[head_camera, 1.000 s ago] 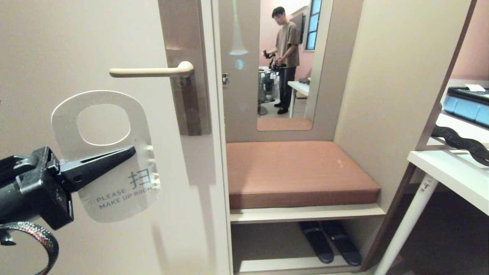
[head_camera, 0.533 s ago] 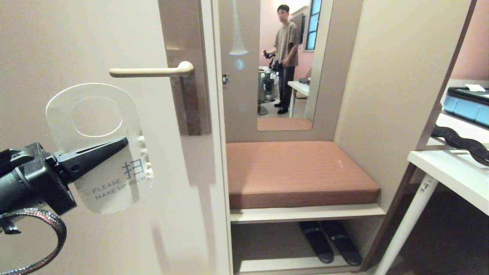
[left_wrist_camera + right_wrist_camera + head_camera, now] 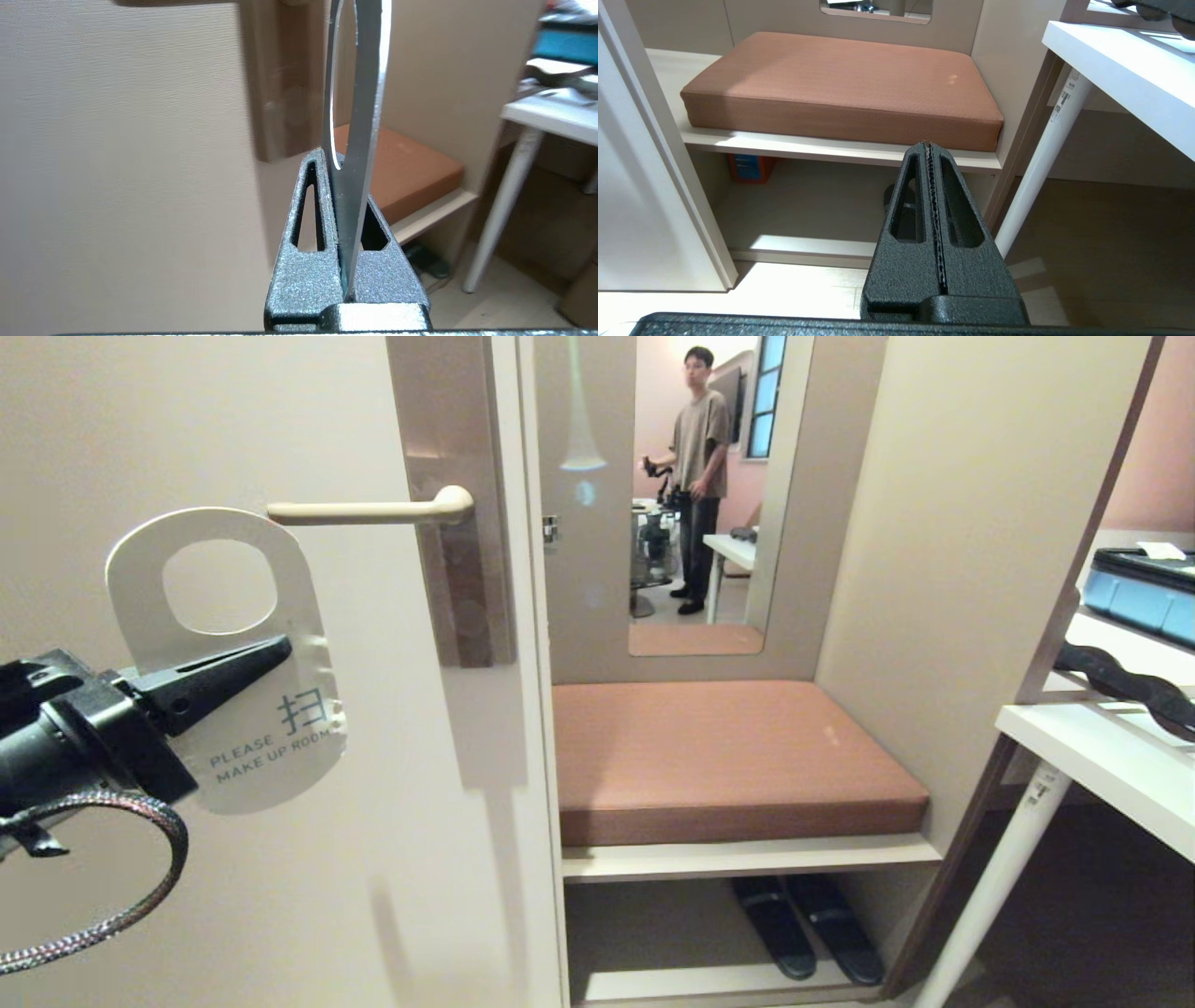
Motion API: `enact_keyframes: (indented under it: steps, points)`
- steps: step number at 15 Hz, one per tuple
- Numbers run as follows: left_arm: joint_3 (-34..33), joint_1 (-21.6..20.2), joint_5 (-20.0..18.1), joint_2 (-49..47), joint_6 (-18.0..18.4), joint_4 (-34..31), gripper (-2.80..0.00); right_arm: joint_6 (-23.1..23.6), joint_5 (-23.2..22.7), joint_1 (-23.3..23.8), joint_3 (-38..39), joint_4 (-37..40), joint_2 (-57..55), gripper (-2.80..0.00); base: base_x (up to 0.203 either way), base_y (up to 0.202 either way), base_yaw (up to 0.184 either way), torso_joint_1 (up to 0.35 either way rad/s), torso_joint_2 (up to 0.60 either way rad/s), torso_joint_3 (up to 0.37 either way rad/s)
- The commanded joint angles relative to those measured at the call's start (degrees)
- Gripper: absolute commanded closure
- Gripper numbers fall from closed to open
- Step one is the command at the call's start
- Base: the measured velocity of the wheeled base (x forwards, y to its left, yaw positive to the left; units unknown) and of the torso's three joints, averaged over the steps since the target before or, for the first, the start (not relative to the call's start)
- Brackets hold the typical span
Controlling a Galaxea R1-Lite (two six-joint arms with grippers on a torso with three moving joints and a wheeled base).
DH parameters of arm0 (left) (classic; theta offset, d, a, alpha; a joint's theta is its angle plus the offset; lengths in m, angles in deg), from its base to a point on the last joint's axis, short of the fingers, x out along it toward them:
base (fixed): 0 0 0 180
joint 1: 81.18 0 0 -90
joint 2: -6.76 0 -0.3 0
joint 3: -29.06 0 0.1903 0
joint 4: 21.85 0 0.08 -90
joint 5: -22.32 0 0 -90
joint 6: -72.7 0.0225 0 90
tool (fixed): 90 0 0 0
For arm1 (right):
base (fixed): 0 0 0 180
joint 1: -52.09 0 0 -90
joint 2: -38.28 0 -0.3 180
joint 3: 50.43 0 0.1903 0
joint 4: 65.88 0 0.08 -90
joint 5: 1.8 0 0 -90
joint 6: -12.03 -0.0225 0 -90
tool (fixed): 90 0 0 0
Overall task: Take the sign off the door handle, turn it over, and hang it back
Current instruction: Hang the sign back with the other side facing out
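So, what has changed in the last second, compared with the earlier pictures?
The left gripper, still shut on the sign, carried it up and leftward, so its top now overlaps the door handle. White face still faces the camera. The person lifted their head. The rest is unchanged.

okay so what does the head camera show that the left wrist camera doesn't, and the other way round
Only the head view shows the sign's white face reading PLEASE MAKE UP ROOM, the whole door handle, a person reflected in the mirror and dark slippers under the bench. Only the left wrist view shows the sign edge-on, clamped between the left gripper's fingers. Both show the gripper holding the sign off the handle, the brown cushion and the white table leg.
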Motion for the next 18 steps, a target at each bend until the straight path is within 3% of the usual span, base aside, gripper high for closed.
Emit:
enact_keyframes:
  steps: [1,2,4,11,18]
  points:
    - [2.9,0.0,2.0,-0.7,0.9,-2.3,0.0,0.0,0.0,0.0,0.0,0.0,0.0,0.0,0.0,0.0,0.0,0.0,0.0,0.0]
    - [4.9,0.1,4.7,-1.1,2.1,-3.9,0.0,0.0,0.0,0.0,0.0,0.0,0.0,0.0,0.0,0.0,0.0,0.0,0.0,0.0]
    - [6.6,0.3,6.7,-2.2,4.5,-5.3,0.0,0.0,0.0,0.0,0.0,0.0,0.0,0.0,0.0,0.0,0.0,0.0,0.0,0.0]
    - [9.7,0.1,17.7,-3.9,4.8,-7.9,0.0,0.0,0.0,0.0,0.0,0.0,0.0,0.0,0.0,0.0,0.0,0.0,0.0,0.0]
    - [11.7,0.1,20.8,-7.9,4.5,-7.8,0.0,0.0,0.0,0.0,0.0,0.0,0.0,0.0,0.0,0.0,0.0,0.0,0.0,0.0]
